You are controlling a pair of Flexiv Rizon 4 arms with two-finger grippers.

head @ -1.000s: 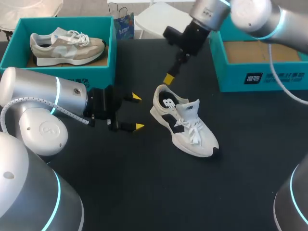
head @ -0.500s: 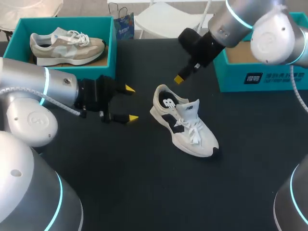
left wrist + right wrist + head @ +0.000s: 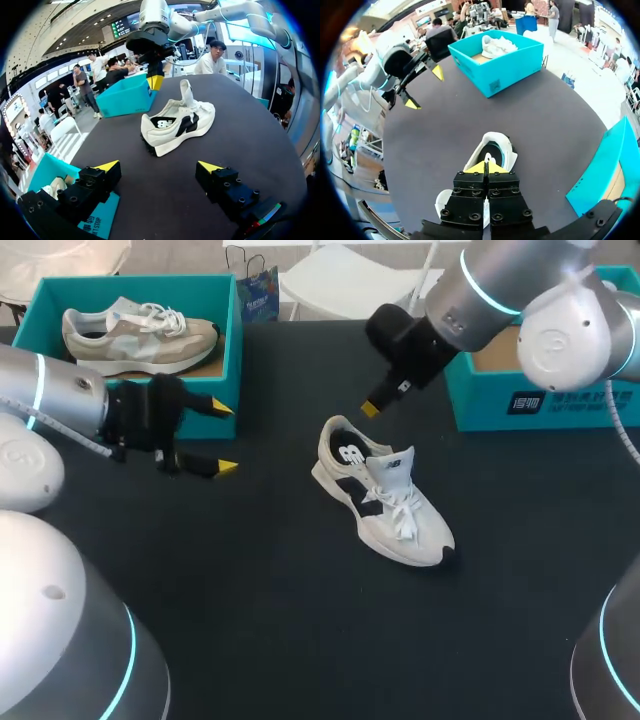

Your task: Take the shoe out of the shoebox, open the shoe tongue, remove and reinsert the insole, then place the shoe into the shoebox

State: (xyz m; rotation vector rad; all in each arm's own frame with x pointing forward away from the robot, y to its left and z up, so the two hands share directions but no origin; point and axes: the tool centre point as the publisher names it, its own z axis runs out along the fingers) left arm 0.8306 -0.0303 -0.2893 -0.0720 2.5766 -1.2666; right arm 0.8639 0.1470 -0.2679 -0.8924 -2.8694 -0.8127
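Observation:
A white sneaker with black panels (image 3: 380, 495) lies on the black table, toe toward the front, tongue raised and laces loose. My right gripper (image 3: 370, 409) hangs shut just above and behind the heel opening, holding nothing. In the right wrist view its joined yellow tips (image 3: 486, 167) sit over the sneaker's collar (image 3: 492, 147). My left gripper (image 3: 224, 438) stands open well to the left of the sneaker, beside the left box. In the left wrist view the sneaker (image 3: 177, 122) lies ahead of the open left gripper (image 3: 159, 167). An empty teal shoebox (image 3: 540, 400) stands at the right.
A second teal shoebox (image 3: 228, 380) at the back left holds a beige sneaker (image 3: 135, 335). Its front wall is close beside my left fingers. Bare black table lies in front of the white sneaker.
My left arm has drawn back to the left, away from the sneaker, still open. My right gripper has closed empty and shifted slightly right above the heel.

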